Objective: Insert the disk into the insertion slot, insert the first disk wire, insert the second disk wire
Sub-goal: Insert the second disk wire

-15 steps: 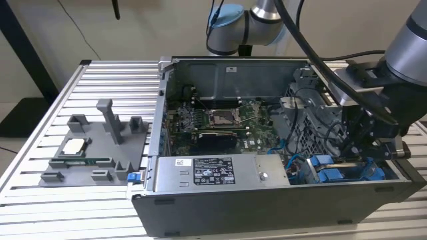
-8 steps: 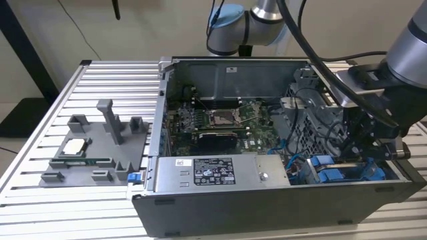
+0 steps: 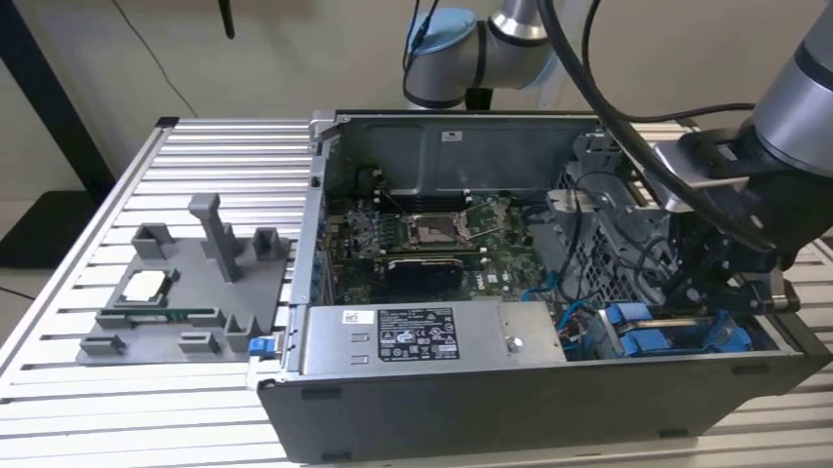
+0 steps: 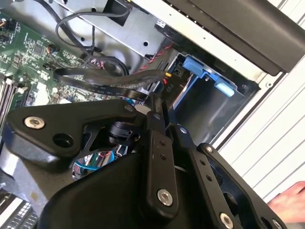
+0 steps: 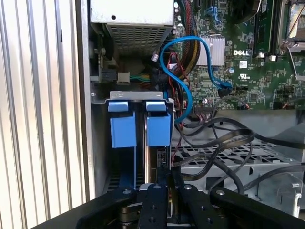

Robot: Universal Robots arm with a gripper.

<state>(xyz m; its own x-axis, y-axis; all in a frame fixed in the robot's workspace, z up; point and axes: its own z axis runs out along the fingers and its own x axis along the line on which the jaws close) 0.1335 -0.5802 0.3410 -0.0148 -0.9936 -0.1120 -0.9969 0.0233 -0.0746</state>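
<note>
You're looking at a ribbed metal counter carrying an open PC case w/ its side off, and a grey fixture tray lying at the exterior view's left.

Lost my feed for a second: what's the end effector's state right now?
End effector: fingers closed together at the drive bay's blue tabs; whether they pinch a wire cannot be told.

Silver-grey arm, blue joint cap, black screw-studded claw
</note>
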